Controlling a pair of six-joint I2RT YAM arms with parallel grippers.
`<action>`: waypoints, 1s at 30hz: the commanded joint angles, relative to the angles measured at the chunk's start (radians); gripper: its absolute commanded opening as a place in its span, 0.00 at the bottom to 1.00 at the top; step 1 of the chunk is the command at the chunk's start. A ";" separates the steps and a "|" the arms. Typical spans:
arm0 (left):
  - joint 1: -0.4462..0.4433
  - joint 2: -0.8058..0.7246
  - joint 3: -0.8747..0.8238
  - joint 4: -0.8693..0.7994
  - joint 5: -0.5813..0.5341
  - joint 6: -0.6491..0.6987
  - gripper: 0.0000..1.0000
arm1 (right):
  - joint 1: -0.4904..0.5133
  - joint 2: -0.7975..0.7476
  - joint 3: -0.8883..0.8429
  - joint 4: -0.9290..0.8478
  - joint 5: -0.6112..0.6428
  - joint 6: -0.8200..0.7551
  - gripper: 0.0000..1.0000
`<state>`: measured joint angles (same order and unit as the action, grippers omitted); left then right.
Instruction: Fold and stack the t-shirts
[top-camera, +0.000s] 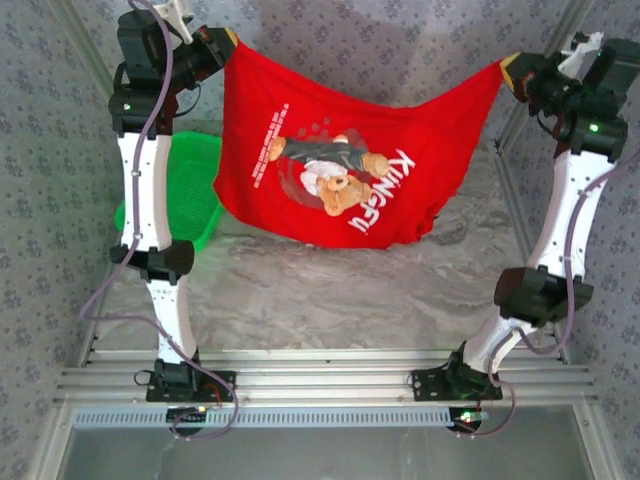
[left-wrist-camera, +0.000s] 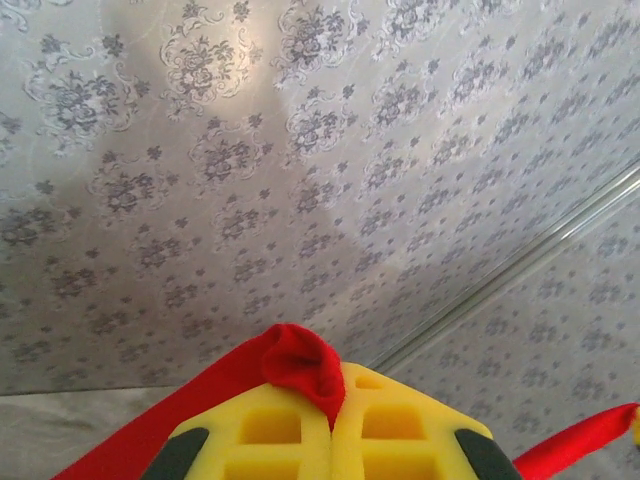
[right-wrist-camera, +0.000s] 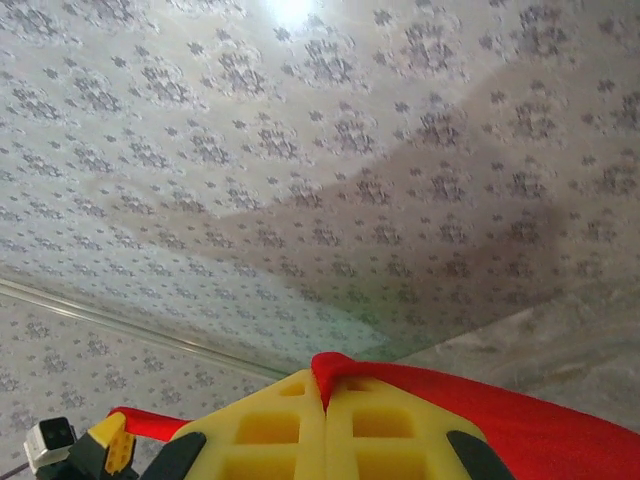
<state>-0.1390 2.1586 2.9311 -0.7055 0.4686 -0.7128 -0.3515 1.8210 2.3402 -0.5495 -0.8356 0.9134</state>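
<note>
A bright red t-shirt with a brown teddy bear and white "KUNGFU" print hangs spread in the air between both arms, sagging in the middle, its lower edge close over the table. My left gripper is shut on its upper left corner; in the left wrist view a red fold sticks out between the yellow fingers. My right gripper is shut on the upper right corner, and red cloth is pinched between its yellow fingers.
A green plastic basket sits on the table at the left, partly behind the left arm and the shirt. The marbled grey tabletop lies below. Patterned walls close in the back and sides.
</note>
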 joint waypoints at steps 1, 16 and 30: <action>0.008 -0.008 0.008 0.240 0.051 -0.118 0.00 | -0.012 0.054 0.187 0.061 -0.031 0.053 0.00; 0.119 -0.111 0.010 0.195 0.136 -0.042 0.00 | -0.086 -0.023 0.196 0.175 -0.054 0.153 0.00; -0.054 -0.706 -1.146 -0.107 -0.083 0.187 0.00 | -0.098 -0.798 -1.058 -0.254 0.084 -0.229 0.00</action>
<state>-0.2443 1.6016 2.0590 -0.9009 0.4561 -0.5068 -0.4423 1.0866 1.4097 -0.6033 -0.8223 0.8036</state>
